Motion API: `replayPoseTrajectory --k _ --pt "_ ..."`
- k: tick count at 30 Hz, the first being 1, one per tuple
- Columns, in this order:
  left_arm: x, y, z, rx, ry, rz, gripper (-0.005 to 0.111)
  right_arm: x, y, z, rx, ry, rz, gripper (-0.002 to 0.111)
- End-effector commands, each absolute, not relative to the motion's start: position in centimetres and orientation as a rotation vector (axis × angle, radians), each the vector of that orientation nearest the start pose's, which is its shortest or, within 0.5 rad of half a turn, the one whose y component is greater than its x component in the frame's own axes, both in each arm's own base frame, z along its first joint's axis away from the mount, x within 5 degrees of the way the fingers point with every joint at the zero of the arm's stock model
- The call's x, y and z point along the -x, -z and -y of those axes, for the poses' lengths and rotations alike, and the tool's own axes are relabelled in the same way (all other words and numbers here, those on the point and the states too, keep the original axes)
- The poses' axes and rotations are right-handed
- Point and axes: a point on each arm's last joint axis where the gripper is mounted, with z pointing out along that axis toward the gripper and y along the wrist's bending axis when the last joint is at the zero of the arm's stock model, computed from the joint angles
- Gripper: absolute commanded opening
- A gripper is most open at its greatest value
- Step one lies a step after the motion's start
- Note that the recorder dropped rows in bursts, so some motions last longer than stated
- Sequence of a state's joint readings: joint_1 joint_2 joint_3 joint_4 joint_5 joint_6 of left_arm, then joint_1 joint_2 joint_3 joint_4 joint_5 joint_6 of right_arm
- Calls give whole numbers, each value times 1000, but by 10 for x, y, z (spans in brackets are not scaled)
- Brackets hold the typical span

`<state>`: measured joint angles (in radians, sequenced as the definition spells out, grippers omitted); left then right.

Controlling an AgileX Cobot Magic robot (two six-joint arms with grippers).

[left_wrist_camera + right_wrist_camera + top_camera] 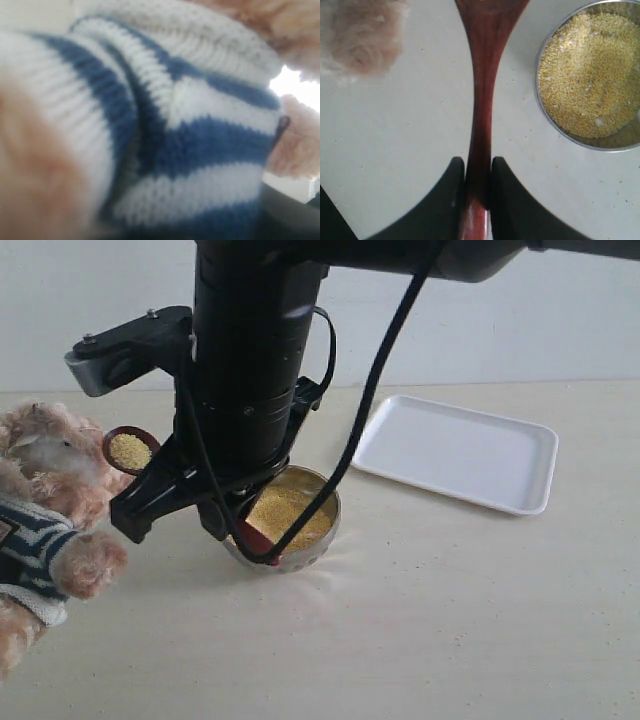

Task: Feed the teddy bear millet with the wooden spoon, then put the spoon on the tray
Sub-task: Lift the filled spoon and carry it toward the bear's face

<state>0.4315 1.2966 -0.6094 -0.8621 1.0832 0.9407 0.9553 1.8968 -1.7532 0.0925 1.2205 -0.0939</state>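
The right end effector [479,167] is clamped on the wooden spoon [482,90]. Its tip, heaped with millet [130,451], sits just beside the teddy bear [50,475], ten o'clock from the bowl [312,548]. The left end effector's state: cannot tell.
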Motion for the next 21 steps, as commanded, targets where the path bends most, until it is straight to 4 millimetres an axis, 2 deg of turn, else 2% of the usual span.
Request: replayPoseTrajectory --k 1,15,21 --pt "-194 -219 -21 -44 879 -2600 7 -218 -313 -341 1438 -346 -2476 3" --pt "-194 -219 -21 -44 879 -2600 7 -204 -336 -356 1452 -418 -2385 3" --pt "-194 -219 -21 -44 879 -2600 7 -206 -334 -362 1448 -415 -2383 3"
